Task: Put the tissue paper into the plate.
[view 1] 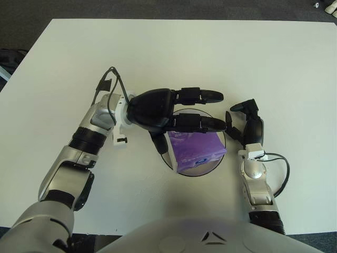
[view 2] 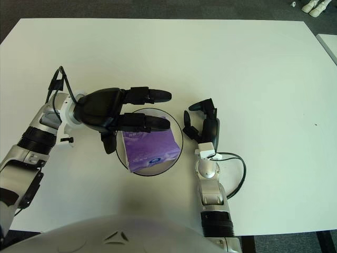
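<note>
Your left hand (view 1: 202, 110) hovers over the plate (view 1: 218, 158) with fingers spread and holding nothing, because the purple tissue paper (view 1: 196, 150) already lies inside it. Your right hand (view 1: 246, 124) sits idle just right of the plate, fingers loosely open.

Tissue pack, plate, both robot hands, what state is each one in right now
Tissue pack: lying in the plate, not gripped.
Plate: flat on the white table, holding the pack.
Left robot hand: above the plate, fingers spread, empty.
Right robot hand: just right of the plate, fingers relaxed, empty.
</note>
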Motion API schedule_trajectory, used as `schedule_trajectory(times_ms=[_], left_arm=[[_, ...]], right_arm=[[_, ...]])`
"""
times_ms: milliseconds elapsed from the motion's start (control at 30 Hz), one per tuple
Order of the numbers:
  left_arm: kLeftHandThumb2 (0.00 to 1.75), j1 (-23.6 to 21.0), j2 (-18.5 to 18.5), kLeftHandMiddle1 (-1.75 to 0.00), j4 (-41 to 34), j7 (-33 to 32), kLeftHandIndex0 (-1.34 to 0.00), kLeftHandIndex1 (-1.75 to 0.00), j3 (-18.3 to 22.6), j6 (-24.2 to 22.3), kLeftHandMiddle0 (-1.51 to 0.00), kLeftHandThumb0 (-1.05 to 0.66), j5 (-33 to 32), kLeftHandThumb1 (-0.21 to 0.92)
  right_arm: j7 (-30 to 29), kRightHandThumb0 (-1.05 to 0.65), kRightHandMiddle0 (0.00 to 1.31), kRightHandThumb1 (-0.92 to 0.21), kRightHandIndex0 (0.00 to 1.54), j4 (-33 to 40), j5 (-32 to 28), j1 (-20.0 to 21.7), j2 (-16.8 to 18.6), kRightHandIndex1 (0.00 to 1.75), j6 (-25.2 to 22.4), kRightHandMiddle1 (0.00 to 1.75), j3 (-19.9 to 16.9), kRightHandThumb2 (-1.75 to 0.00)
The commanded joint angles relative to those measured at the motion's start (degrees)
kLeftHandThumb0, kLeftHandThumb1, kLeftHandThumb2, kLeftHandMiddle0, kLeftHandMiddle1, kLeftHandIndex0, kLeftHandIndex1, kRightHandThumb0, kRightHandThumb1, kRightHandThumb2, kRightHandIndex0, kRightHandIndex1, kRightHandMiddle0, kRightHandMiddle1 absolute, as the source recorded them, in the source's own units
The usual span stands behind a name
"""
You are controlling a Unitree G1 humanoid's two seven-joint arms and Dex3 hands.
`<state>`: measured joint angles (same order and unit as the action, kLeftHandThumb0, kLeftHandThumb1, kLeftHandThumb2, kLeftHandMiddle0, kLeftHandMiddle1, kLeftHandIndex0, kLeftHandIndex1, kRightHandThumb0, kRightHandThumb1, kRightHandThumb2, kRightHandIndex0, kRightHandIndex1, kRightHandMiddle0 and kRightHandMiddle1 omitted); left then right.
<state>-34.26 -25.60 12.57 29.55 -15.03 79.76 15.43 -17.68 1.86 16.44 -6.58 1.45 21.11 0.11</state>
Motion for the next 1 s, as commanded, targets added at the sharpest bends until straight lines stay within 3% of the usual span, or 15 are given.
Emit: schedule_trajectory(times_ms=[0, 333, 567, 667, 733, 767, 867, 967], left_arm=[[0.99, 0.53, -0.12, 0.0, 0.41, -1.59, 0.0, 0.0, 0.51, 0.11, 0.0, -1.05, 1.57, 0.92], [1.0, 1.39, -0.13, 0.0, 0.04, -4.12, 0.0, 0.0, 1.2, -1.12, 0.0, -1.05, 3.51, 0.92], [1.01, 1.82, -3.67, 0.0, -1.59, -2.92, 0.0, 0.0, -2.33, -5.51, 0.0, -1.05, 0.64, 0.92], [1.0, 2.22, -5.8, 0.0, -3.19, -1.36, 0.0, 0.0, -4.5, -9.26, 0.0, -1.05, -1.91, 0.92], [0.99, 2.49, -7.58, 0.0, -4.77, 0.87, 0.0, 0.0, -6.46, -13.55, 0.0, -1.05, -5.35, 0.92], [0.99, 2.95, -8.02, 0.0, -6.06, 2.51, 0.0, 0.0, -7.53, -17.97, 0.0, -1.05, -8.71, 0.92], [1.0, 5.95, -6.09, 0.0, -9.78, 2.93, 0.0, 0.0, -7.4, -30.99, 0.0, -1.04, -20.46, 0.92], [1.01, 10.13, -2.3, -0.01, -10.37, -1.0, 0.0, 0.0, -4.02, -34.65, -0.01, -0.99, -28.84, 0.92]], right_arm=[[0.44, -0.36, 0.25, -0.83, 0.61, -2.14, -0.71, -1.53, -0.13, 1.23, -0.13, 1.75, 0.01, -0.66], [1.68, -0.36, 0.23, -0.85, 0.59, -3.76, -2.82, -1.09, -0.1, 1.23, 2.11, 1.75, -0.23, -0.63], [1.57, -0.36, 0.24, -0.84, 0.56, -4.32, -2.81, -1.14, 0.14, 1.2, 1.88, 1.75, -0.57, -0.64], [1.38, -0.36, 0.24, -0.84, 0.55, -3.81, -2.33, -1.37, 0.25, 1.19, 0.7, 1.75, -0.66, -0.65], [1.23, -0.36, 0.23, -0.85, 0.55, -3.6, -1.93, -1.46, 0.21, 1.18, 0.27, 1.75, -0.66, -0.63], [1.11, -0.36, 0.23, -0.86, 0.54, -3.61, -1.75, -1.48, 0.19, 1.18, 0.24, 1.75, -0.67, -0.62], [0.82, -0.35, 0.21, -0.9, 0.52, -2.59, -1.68, -1.93, 1.01, 1.17, -1.72, 1.75, -0.59, -0.56], [0.54, -0.35, 0.21, -0.9, 0.51, -1.48, -1.66, -2.19, 1.92, 1.17, -3.45, 1.75, -0.49, -0.56]])
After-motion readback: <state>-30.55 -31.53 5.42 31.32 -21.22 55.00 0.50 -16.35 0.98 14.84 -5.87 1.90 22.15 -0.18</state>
